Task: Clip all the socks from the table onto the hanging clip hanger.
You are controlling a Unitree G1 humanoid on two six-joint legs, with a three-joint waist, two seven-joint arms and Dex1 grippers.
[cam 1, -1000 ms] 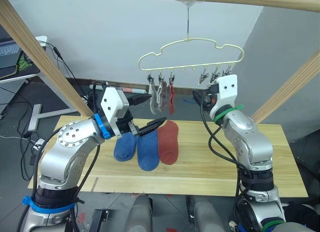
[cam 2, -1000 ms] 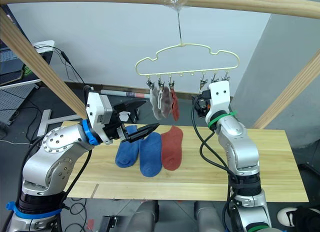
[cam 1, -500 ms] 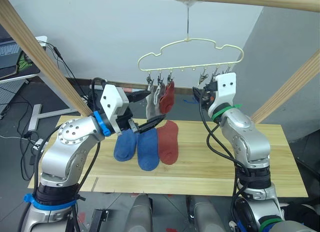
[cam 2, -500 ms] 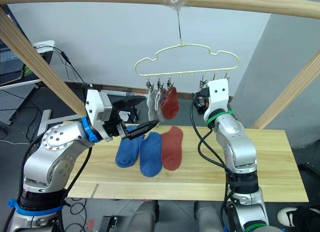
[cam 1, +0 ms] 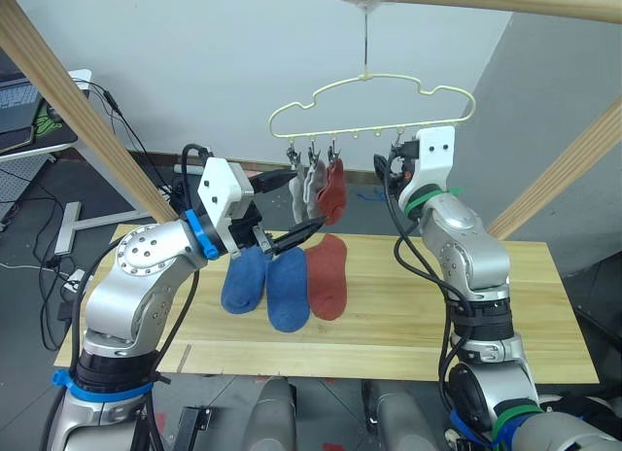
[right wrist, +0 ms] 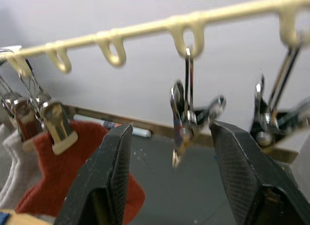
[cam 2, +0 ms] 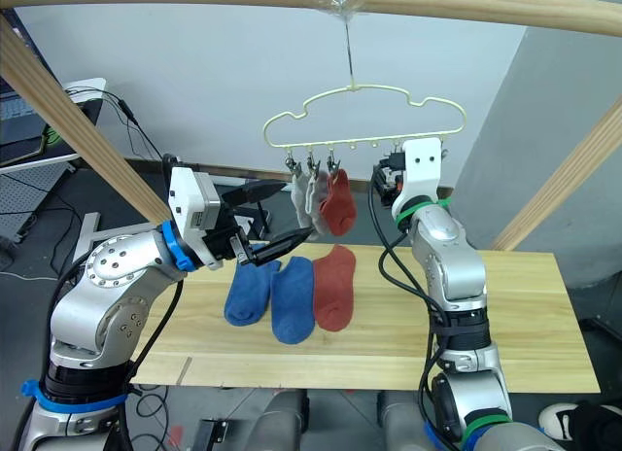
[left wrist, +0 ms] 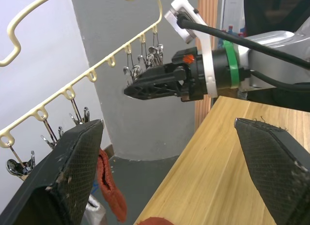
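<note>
Fingers of the right hand [right wrist: 169, 181] gape, empty, around a free clip [right wrist: 183, 124], ready to squeeze it open for a sock.

The table [cam 1: 408, 315] is pale wood with visible grain and a matt finish, like the round wooden poles [cam 1: 78, 111] of the frame. The socks [cam 1: 288, 286], blue, red and grey, are soft matt cloth, while the hanger [cam 1: 369, 80] looks like smooth cream-coated wire carrying shiny metal clips [right wrist: 183, 120]. The right gripper [right wrist: 174, 181] has matt black fingers [right wrist: 109, 176] with a fine cross-hatched texture, and the arms have smooth grey metal shells.
</note>
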